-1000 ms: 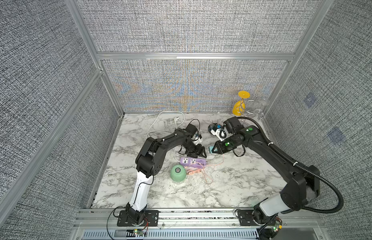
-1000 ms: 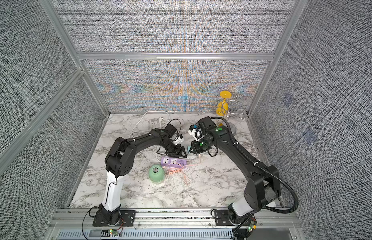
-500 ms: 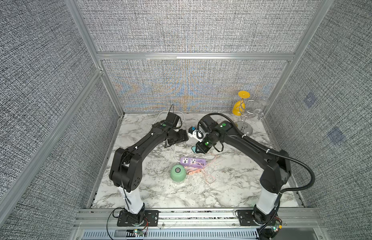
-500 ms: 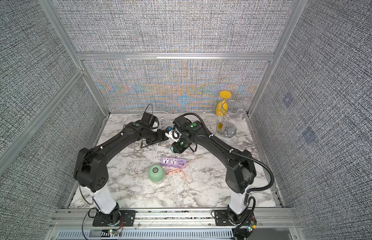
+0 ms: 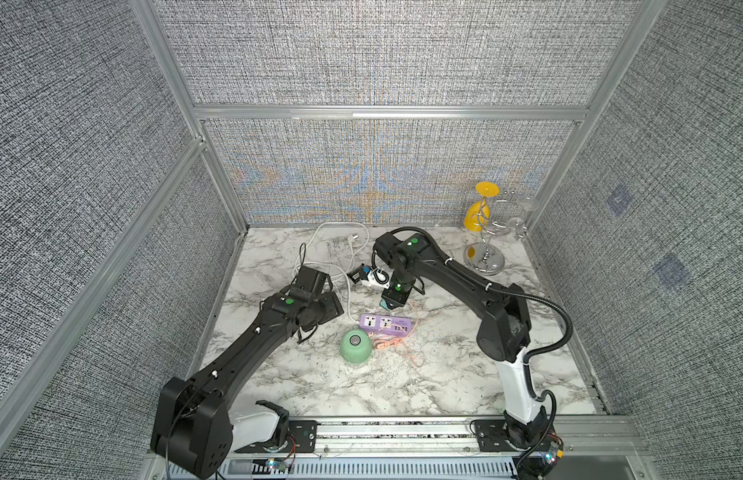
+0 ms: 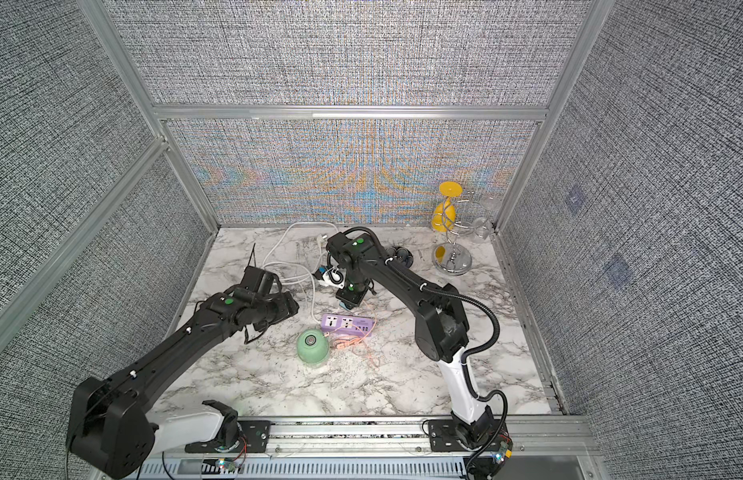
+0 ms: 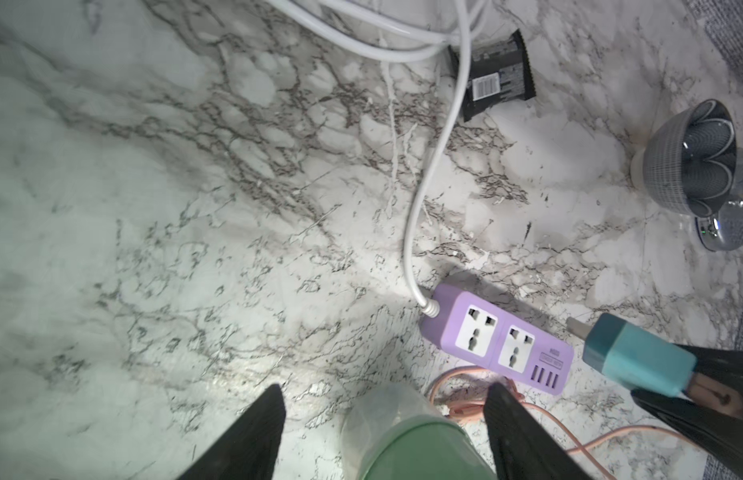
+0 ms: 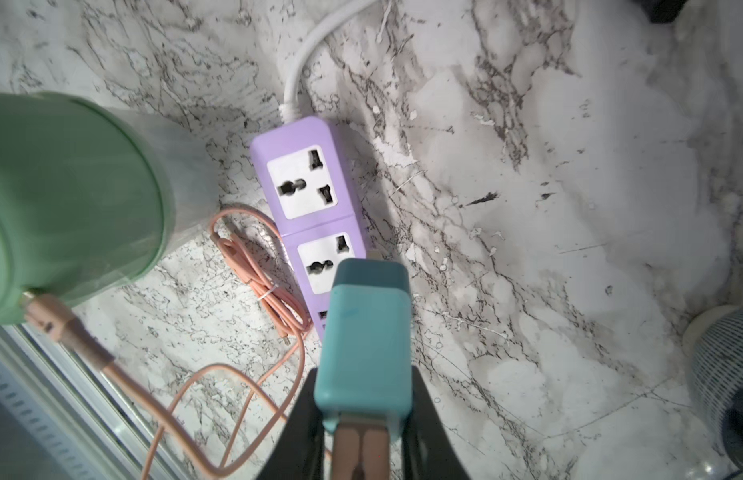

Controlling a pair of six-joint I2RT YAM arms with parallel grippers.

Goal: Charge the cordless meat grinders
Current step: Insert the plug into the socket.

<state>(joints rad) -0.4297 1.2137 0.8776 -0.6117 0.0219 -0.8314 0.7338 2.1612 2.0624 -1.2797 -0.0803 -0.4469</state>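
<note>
A small mint-green dome-shaped cordless meat grinder (image 5: 356, 345) with a clear cup base stood upright on the white marble-patterned tabletop (image 5: 444, 374), near its middle and just beside the lilac two-socket power strip (image 5: 386, 324), in both top views. A thin peach charging cable (image 8: 253, 257) was plugged into the grinder's side, and its bundled coil lay on the marble between the grinder and the strip.

The right gripper (image 8: 361, 415) was closed around a teal block-shaped plug adapter (image 8: 367, 332), with the peach connector showing at the adapter's rear. The adapter hung close over the USB end of the strip with its metal prongs out of the sockets.

The left gripper (image 7: 385, 386) hovered beside the grinder with its black fingers (image 7: 261, 419) spread wide and nothing between them; its wrist camera framed the green dome low between them.

The strip's white cord (image 5: 349, 291) looped toward the back wall. A yellow stemmed glass hung upside down on a chrome wire rack (image 5: 486, 257) in the far right corner, and a grey patterned bowl (image 7: 689, 166) sat near it.
</note>
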